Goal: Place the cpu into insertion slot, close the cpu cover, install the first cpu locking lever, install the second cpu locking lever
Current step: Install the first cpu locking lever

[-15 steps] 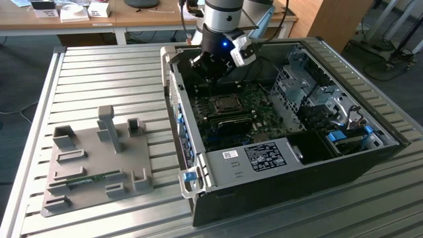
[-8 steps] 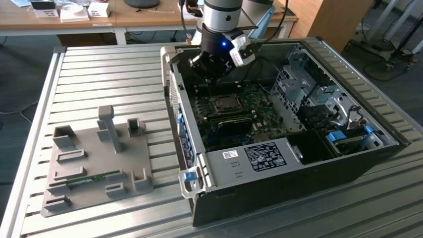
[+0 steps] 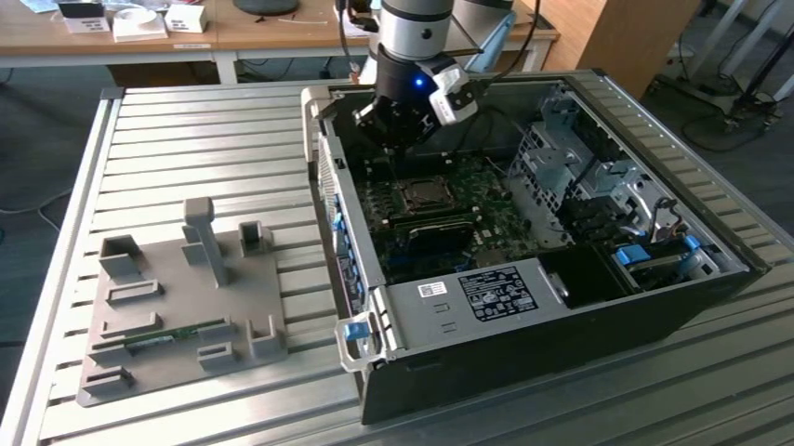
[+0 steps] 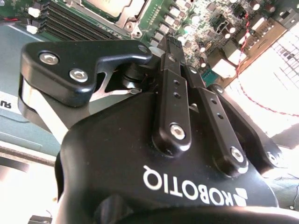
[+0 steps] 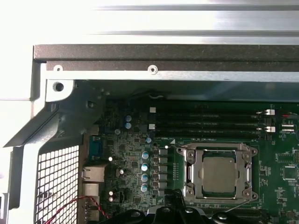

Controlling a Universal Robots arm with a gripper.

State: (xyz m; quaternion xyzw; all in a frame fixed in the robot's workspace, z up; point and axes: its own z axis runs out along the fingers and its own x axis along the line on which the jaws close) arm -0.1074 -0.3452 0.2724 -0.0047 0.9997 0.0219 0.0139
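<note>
The cpu (image 5: 219,173), a small square chip with a silvery top, lies flat in its socket on the green motherboard (image 5: 140,140). The cpu cover (image 5: 193,173), a silver windowed frame, lies down around it. Thin wire levers run along the frame's edges; I cannot tell if they are latched. In the second wrist view the cpu (image 4: 112,5) and cover (image 4: 135,19) sit beyond the fingertips. My gripper (image 4: 169,44) is shut with nothing visible between its fingers. It hovers just beside the socket (image 3: 422,192), over the board, with the gripper (image 3: 397,139) inside the open computer case.
Memory slots (image 5: 210,122) run beside the socket, and blue capacitors (image 5: 145,168) stand near it. The case wall (image 3: 325,177) and drive cages (image 3: 596,177) hem in the board. A grey fixture plate (image 3: 174,297) lies on the slatted table at the exterior view's left.
</note>
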